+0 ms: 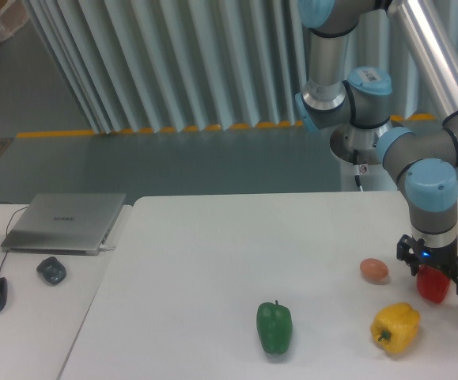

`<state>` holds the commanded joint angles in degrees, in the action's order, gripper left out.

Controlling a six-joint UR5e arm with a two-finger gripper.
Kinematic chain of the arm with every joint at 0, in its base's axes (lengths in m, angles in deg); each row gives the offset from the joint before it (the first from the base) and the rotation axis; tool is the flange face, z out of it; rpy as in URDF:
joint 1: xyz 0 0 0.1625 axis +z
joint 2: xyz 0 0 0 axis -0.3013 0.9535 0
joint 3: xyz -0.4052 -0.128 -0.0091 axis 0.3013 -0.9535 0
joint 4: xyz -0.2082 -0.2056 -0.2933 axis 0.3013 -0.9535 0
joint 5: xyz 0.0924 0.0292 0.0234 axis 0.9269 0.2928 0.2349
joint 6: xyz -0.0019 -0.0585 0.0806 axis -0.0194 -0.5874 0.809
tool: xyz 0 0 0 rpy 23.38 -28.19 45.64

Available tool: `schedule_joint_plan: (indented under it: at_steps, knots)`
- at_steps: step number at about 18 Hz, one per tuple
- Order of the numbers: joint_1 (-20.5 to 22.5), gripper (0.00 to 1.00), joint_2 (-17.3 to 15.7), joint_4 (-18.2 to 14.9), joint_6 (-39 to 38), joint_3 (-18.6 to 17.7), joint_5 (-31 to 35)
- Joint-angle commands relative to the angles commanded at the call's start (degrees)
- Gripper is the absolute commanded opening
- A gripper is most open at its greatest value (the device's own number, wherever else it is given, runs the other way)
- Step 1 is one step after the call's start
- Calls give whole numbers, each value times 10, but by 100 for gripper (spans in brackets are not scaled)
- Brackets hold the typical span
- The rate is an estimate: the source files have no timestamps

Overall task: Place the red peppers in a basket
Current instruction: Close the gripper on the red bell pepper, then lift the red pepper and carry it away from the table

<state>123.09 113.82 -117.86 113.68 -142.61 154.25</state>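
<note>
The red pepper [433,286] is small and glossy and stands on the white table [236,253] near its right edge. My gripper [436,277] is lowered straight over it. Its black fingers [405,252] are spread wide on either side of the pepper, so the gripper is open around it. The gripper hides the pepper's top. No basket is in view.
A yellow pepper [395,327] lies just front-left of the red one. An orange-pink egg-shaped thing [374,270] sits to its left. A green pepper [274,326] stands further left. On the side desk are a laptop [66,222], a mouse [51,270] and other dark devices.
</note>
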Motion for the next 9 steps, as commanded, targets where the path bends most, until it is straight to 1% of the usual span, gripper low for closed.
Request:
schedule_joint_plan:
  at_steps: [1,2,3,4,6,7,8,9]
  knots:
    - [0,48,-1,-2,0,3,1]
    - [0,42,-3,-9,1,7,1]
    - [1,40,-5,-26,3,14,0]
    - [2,36,-10,-55,23,25,0]
    - [4,33,-20,-69,74,32,0]
    - [4,33,-20,-75,74,38,-1]
    - [4,30,-21,-77,73,38,-3]
    - [2,20,-20,-78,71,35,-4]
